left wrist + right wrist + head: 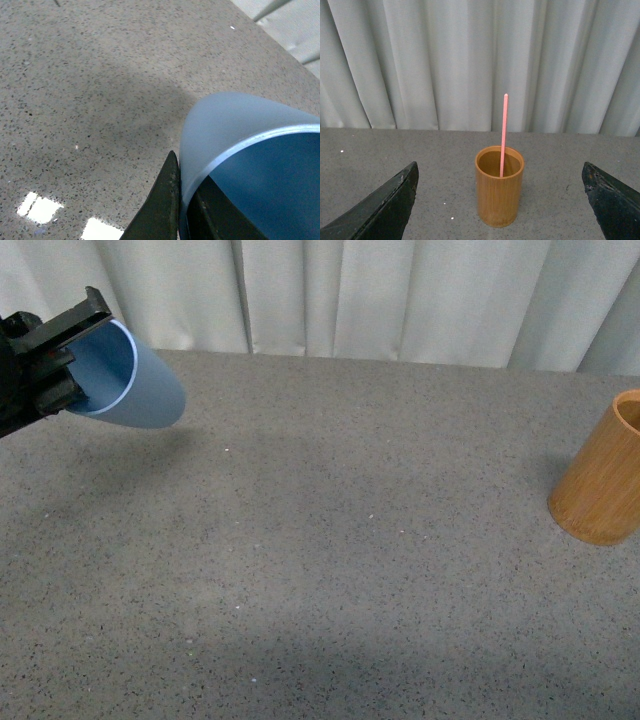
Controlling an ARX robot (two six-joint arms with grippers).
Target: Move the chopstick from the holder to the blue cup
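My left gripper [55,360] is shut on the rim of the blue cup [135,380], which hangs tilted above the table at the far left with its mouth toward the gripper. In the left wrist view the blue cup [235,130] has its wall pinched between the two dark fingers [162,200]. The orange-brown holder [603,480] stands upright at the right edge of the front view. In the right wrist view the holder [499,185] carries one pink chopstick [503,132] standing almost upright. My right gripper [500,200] is open, its fingers wide on either side of the holder and still short of it.
A grey speckled tabletop [330,560] runs between cup and holder. A pale curtain [380,290] hangs along the far edge of the table. The right arm does not show in the front view.
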